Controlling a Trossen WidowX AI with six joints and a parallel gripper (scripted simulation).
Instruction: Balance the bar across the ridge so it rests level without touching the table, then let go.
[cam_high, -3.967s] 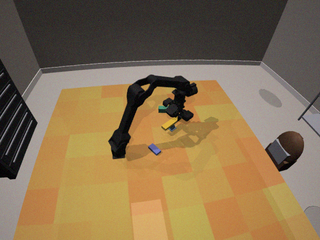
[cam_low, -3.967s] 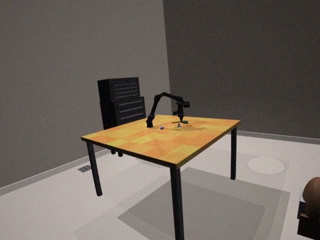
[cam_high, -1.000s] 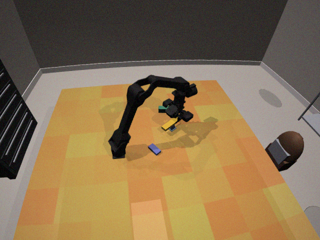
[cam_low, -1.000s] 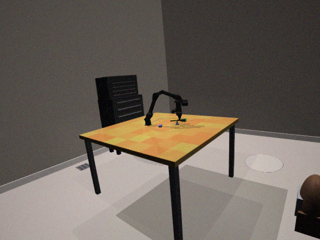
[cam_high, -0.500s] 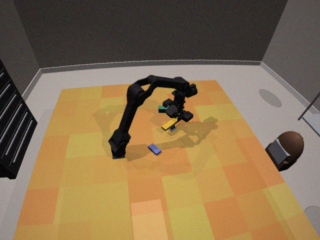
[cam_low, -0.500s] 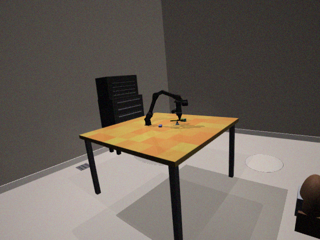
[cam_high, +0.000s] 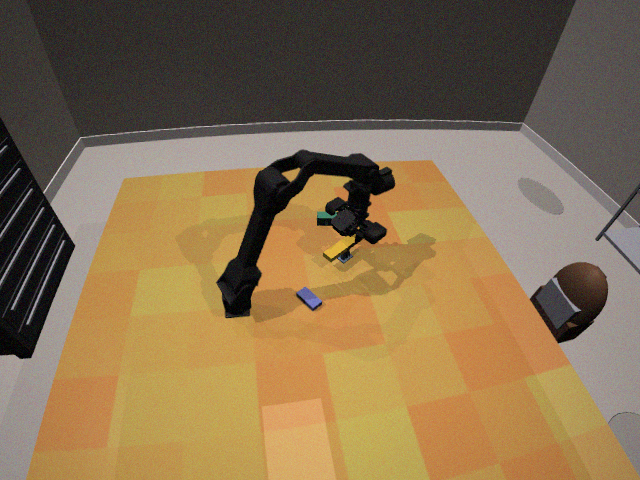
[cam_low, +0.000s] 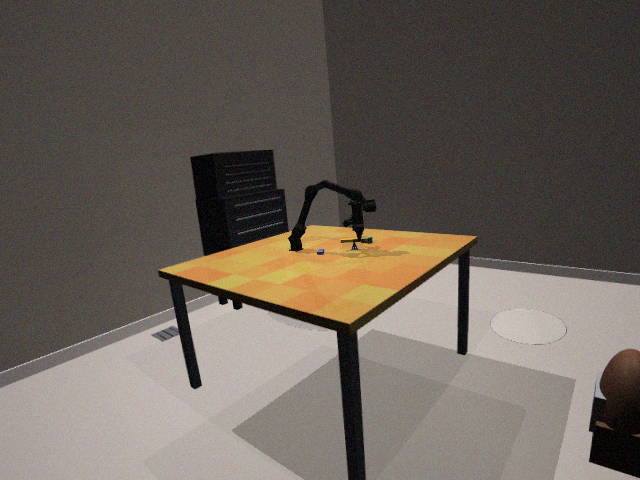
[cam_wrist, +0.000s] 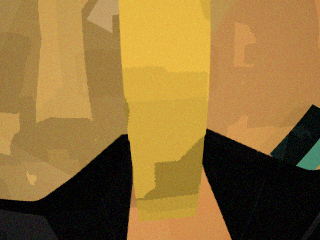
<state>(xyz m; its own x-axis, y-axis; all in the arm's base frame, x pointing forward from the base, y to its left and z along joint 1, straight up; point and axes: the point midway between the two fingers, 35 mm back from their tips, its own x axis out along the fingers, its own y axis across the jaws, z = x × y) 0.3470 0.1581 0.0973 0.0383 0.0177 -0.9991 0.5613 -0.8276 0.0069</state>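
The yellow bar (cam_high: 337, 249) (cam_low: 346, 241) (cam_wrist: 165, 45) is off the table and looks about level in the exterior view. My gripper (cam_high: 356, 239) (cam_low: 360, 239) (cam_wrist: 164, 140) points down and is shut on the bar, with one black finger on each side of it near one end in the wrist view. The small blue-grey ridge (cam_high: 344, 257) (cam_low: 354, 247) stands under the bar, its top right below the underside. Whether bar and ridge touch is too small to tell. The fingers partly hide the bar in the top and exterior views.
A green block (cam_high: 324, 218) (cam_low: 369, 239) (cam_wrist: 310, 158) lies close behind the gripper. A blue block (cam_high: 309, 298) (cam_low: 320, 251) lies on the patchwork table (cam_high: 191, 403) (cam_low: 268, 276) just right of the arm's base in the top view.
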